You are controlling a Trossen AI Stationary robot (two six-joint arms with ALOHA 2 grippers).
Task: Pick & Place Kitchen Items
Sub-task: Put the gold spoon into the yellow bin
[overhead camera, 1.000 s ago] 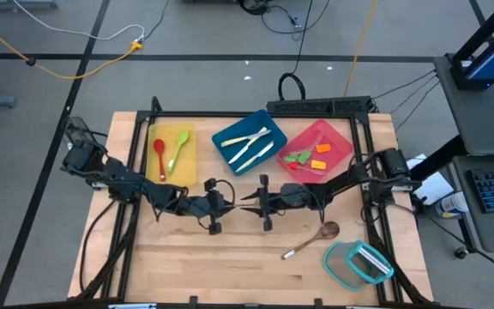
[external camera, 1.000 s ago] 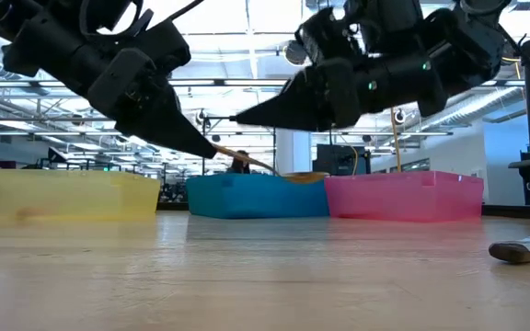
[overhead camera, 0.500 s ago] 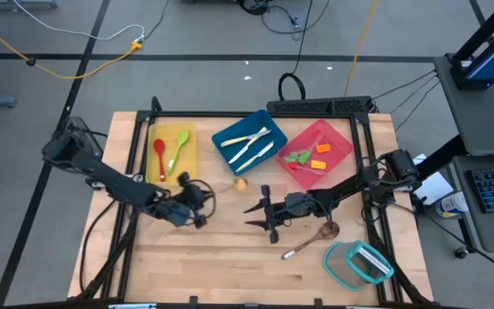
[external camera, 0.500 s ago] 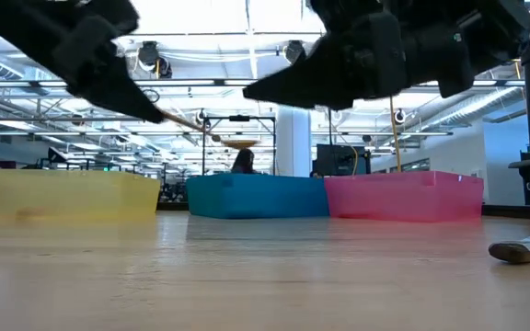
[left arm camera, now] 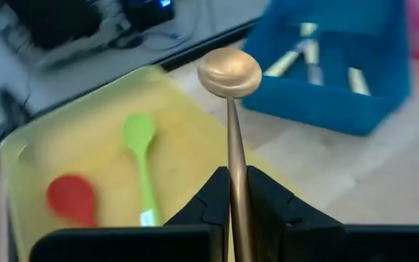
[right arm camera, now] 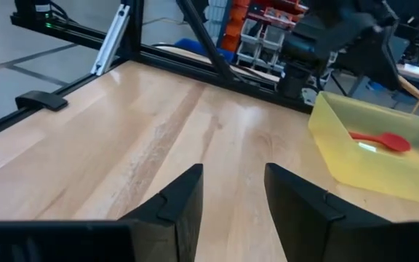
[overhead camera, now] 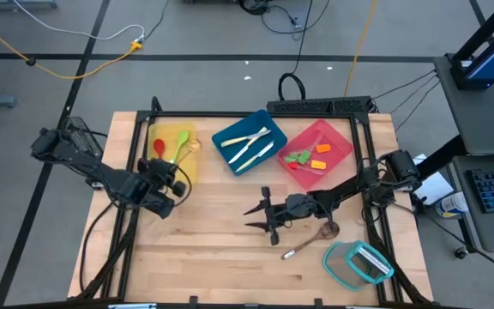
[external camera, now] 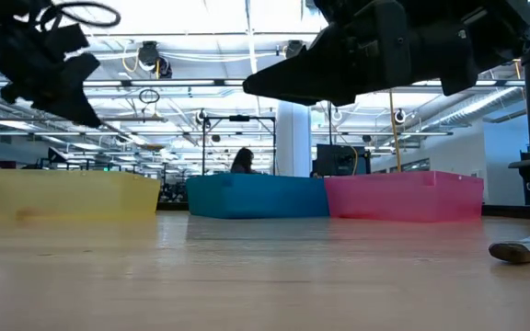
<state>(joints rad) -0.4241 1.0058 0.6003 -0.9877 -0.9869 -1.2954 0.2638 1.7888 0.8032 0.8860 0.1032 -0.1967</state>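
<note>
My left gripper (overhead camera: pixel 174 170) is shut on a brown wooden spoon (left arm camera: pixel 229 70), whose bowl hangs above the yellow tray (overhead camera: pixel 189 130). A red spoon (overhead camera: pixel 159 154) and a green spoon (left arm camera: pixel 140 156) lie in that tray. A second wooden spoon (overhead camera: pixel 311 242) lies flat on the table at the near right. My right gripper (overhead camera: pixel 251 215) stands open above the table's middle, with nothing between its fingers (right arm camera: pixel 184 200). My left gripper pinches the wooden spoon's handle (left arm camera: pixel 233 156) between its two fingers, well back from the bowl. The handle runs along the fingers and out past their tips. The spoon is lifted clear, its bowl (overhead camera: pixel 194 146) foremost above the yellow tray's far right part.
The blue tray (overhead camera: pixel 223 137) holds cream knives and the pink tray (overhead camera: pixel 343 142) holds small coloured pieces, both at the far edge. A teal-rimmed clear container (overhead camera: pixel 358 262) sits at the near right corner. Bare wood lies between the arms and along the near edge.
My left gripper has drawn away from the right one at the table's middle, going toward the left and far edges and upward while rolling. It carried the wooden spoon over to the yellow tray. My right gripper has pulled back slightly toward the near right.
</note>
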